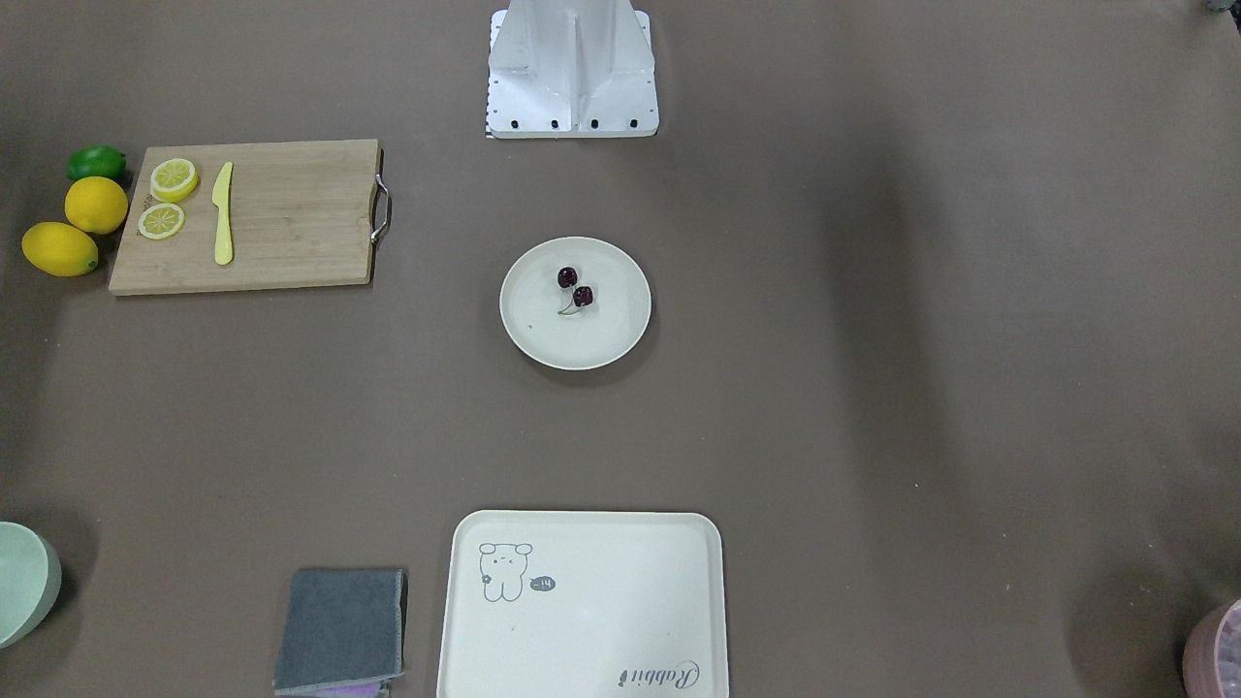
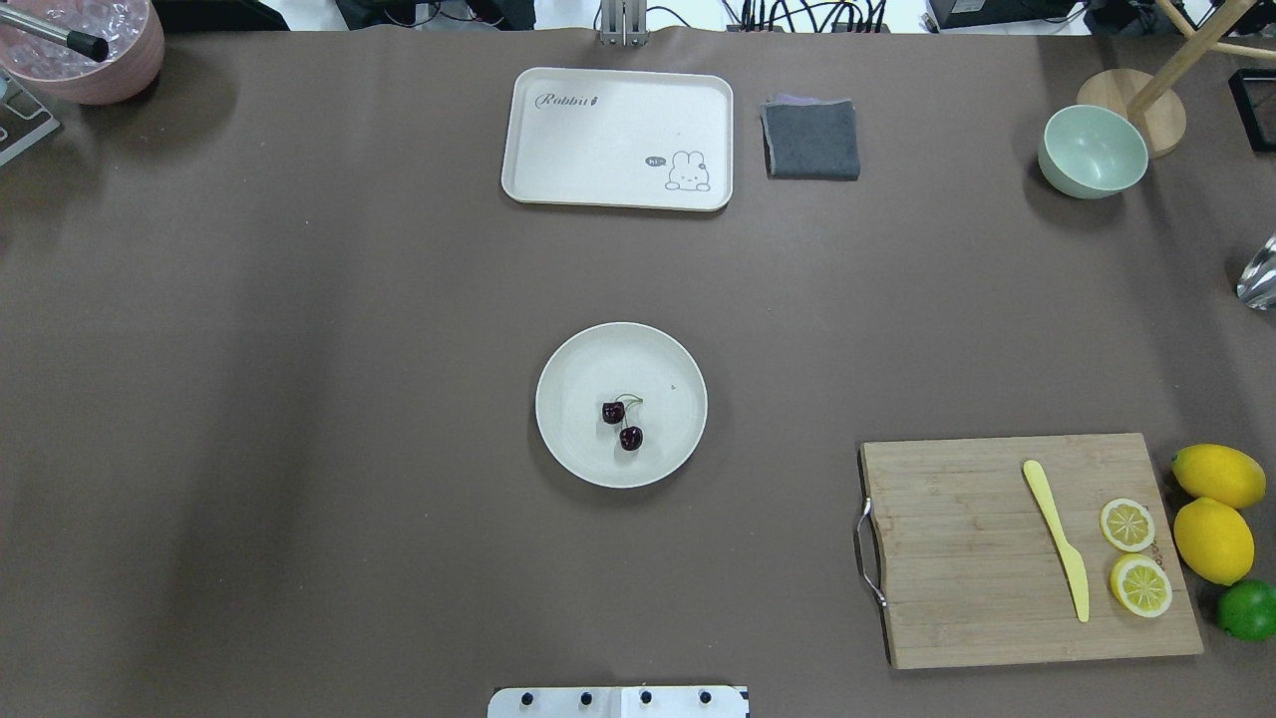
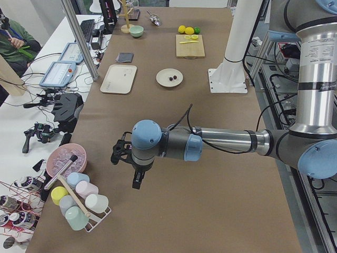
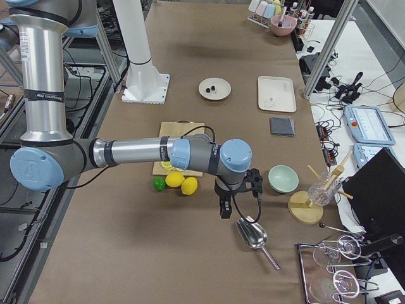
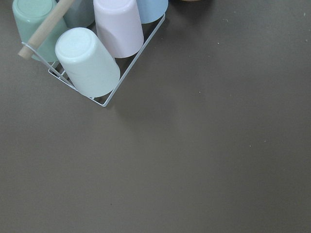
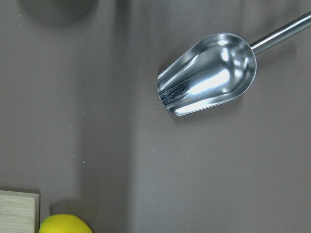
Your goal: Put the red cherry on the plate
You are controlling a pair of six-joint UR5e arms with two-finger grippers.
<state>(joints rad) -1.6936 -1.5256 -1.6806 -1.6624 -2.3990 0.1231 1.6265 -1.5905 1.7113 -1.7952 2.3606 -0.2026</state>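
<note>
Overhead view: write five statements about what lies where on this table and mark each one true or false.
1. The cherries lie on the plate. True.
2. The knife lies on the plate. False: it lies on the cutting board.
3. Two lemon slices lie on the cutting board. True.
4. The lime lies on the cutting board. False: it lies on the table beside the cutting board, next to a lemon.
5. The grey cloth lies beside the tray. True.

red cherry (image 2: 622,423): dark glossy pair, stems joined, lying inside the plate.
plate (image 2: 568,384): round, cream, sitting mid-counter.
</note>
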